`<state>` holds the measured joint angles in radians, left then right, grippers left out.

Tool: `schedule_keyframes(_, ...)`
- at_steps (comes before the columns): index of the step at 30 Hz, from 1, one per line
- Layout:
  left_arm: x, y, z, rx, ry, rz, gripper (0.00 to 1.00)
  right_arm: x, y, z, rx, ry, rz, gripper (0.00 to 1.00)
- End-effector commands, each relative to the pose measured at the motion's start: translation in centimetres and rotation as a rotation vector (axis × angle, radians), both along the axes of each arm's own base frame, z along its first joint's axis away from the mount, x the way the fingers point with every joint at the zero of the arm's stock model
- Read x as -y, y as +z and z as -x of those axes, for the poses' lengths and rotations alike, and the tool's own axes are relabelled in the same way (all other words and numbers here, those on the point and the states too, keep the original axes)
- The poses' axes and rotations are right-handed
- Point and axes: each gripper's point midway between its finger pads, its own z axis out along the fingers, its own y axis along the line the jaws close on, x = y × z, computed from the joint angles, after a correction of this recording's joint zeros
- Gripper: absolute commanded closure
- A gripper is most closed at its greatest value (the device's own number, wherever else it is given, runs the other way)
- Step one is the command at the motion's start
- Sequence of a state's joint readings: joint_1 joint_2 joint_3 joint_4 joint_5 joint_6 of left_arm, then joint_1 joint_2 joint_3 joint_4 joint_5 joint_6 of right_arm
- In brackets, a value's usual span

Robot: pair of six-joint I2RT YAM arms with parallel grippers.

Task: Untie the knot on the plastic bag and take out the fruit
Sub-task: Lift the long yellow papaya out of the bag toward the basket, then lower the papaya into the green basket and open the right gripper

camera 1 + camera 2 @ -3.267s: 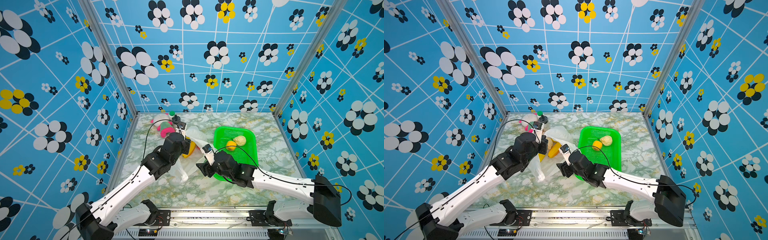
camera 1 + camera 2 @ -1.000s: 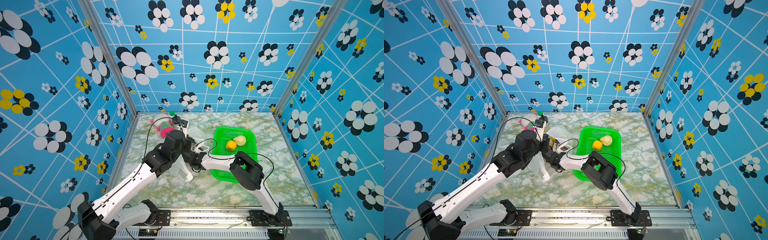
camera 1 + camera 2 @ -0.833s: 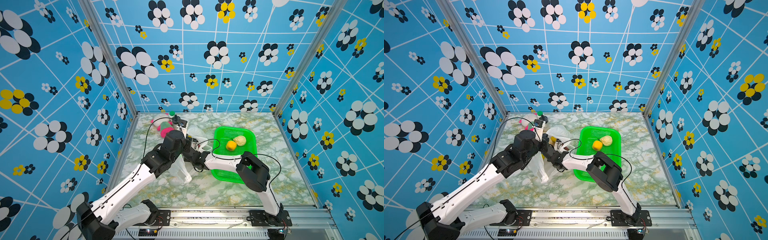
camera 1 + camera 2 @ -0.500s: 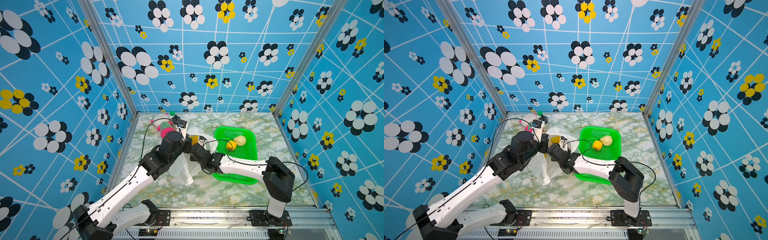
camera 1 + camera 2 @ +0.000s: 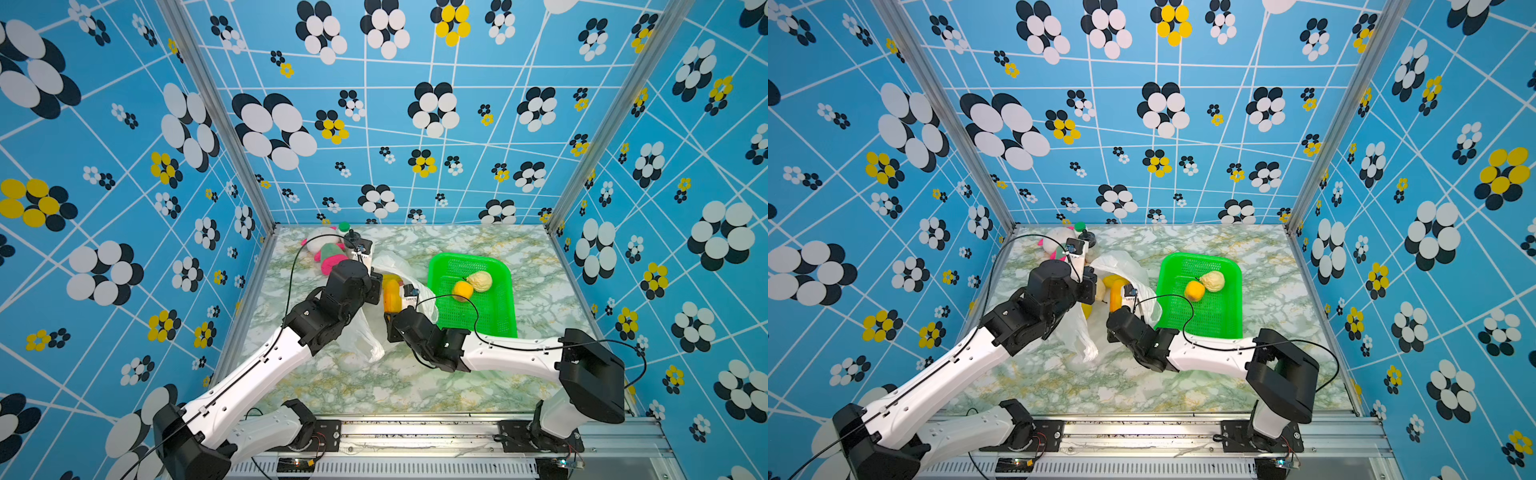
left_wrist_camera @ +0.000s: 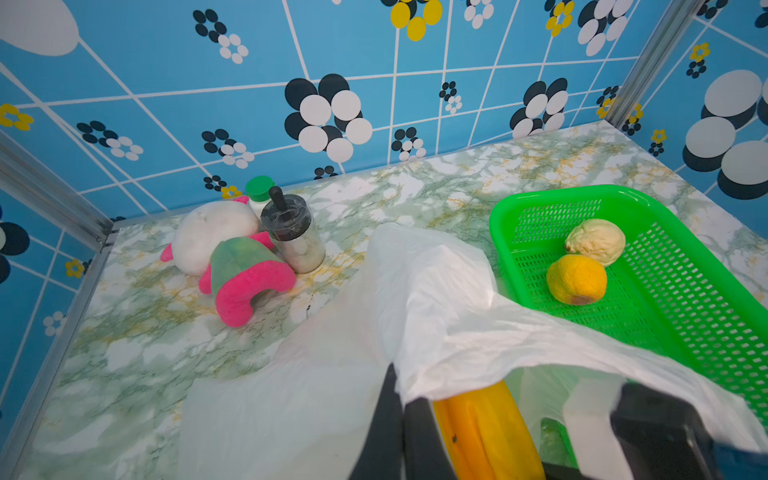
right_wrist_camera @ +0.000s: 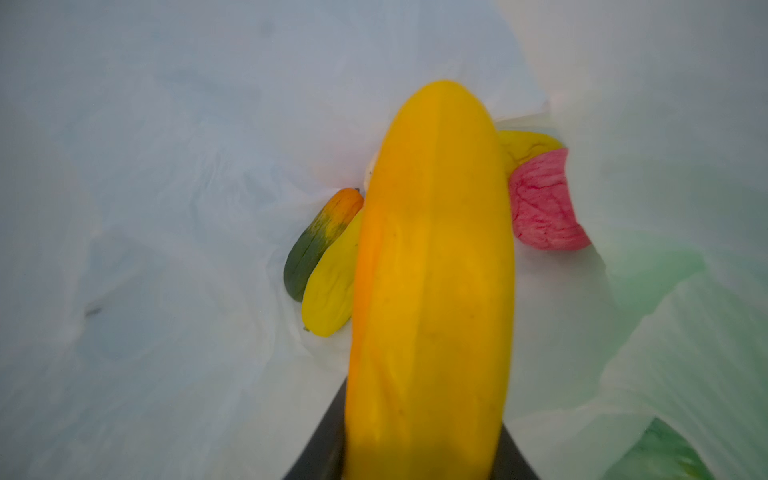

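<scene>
Change across the sequence: the right gripper [image 5: 394,311], a second ago thrust deep into the mouth of the bag [image 5: 362,332] to the left of the green basket [image 5: 465,257], has drawn back toward the front and is now clamped on a long yellow fruit [image 5: 390,296], whose far end still lies inside the bag. The right arm's elbow [image 5: 590,374] has swung from the basket's front rim out beyond its right front corner.
</scene>
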<state>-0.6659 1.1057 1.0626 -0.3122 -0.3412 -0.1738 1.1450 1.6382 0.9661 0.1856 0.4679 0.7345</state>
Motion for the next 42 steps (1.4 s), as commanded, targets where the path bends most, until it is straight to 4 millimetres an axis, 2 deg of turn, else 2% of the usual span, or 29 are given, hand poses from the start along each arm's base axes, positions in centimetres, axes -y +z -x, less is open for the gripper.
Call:
schedule_keyframes(1, -1.0, 0.6, -0.8, -0.007, 0.053, 0.017, 1.0, -1.5, 3.2, 1.6, 0.115, 0.089, -0.078, 0.71)
schedule_keyframes(8, -1.6, -0.2, -1.2, -0.058, 0.058, 0.066, 1.0, -0.6, 7.9, 4.4, 0.295, 0.218, -0.139, 0.71)
schedule_keyframes(12, -1.2, -0.1, -1.1, -0.07, 0.026, 0.103, 1.0, 1.9, 10.9, 5.2, 0.394, 0.231, -0.165, 0.71)
schedule_keyframes(16, -0.8, -0.4, -0.9, -0.087, -0.007, 0.128, 1.0, 4.5, 13.1, 6.0, 0.456, 0.23, -0.154, 0.72)
schedule_keyframes(20, -1.0, -0.6, -0.8, -0.116, -0.01, 0.161, 1.0, 9.9, 14.9, 5.1, 0.526, 0.064, -0.115, 0.71)
schedule_keyframes(23, -1.6, -0.4, -1.0, -0.13, 0.004, 0.185, 1.0, 15.9, 15.7, 3.4, 0.53, -0.161, -0.076, 0.71)
schedule_keyframes(25, -2.2, -0.3, -1.1, -0.144, 0.025, 0.2, 1.0, 19.4, 15.1, 2.2, 0.49, -0.271, -0.061, 0.71)
schedule_keyframes(28, -2.1, -0.5, -1.0, -0.177, 0.015, 0.237, 1.0, 23.0, 13.1, 0.4, 0.419, -0.401, -0.02, 0.71)
schedule_keyframes(32, -1.5, -0.6, -0.8, -0.231, -0.015, 0.303, 1.0, 26.5, 10.3, -1.8, 0.274, -0.555, 0.08, 0.71)
schedule_keyframes(34, -1.4, -0.3, -0.9, -0.241, -0.019, 0.338, 1.0, 27.5, 8.6, -2.8, 0.199, -0.606, 0.13, 0.71)
schedule_keyframes(39, -2.1, 0.2, -0.6, -0.251, 0.022, 0.425, 1.0, 28.3, 4.3, -5.2, 0.016, -0.655, 0.183, 0.73)
schedule_keyframes(42, -1.7, 1.1, -0.1, -0.246, -0.011, 0.472, 1.0, 28.6, 1.9, -6.0, -0.072, -0.679, 0.179, 0.73)
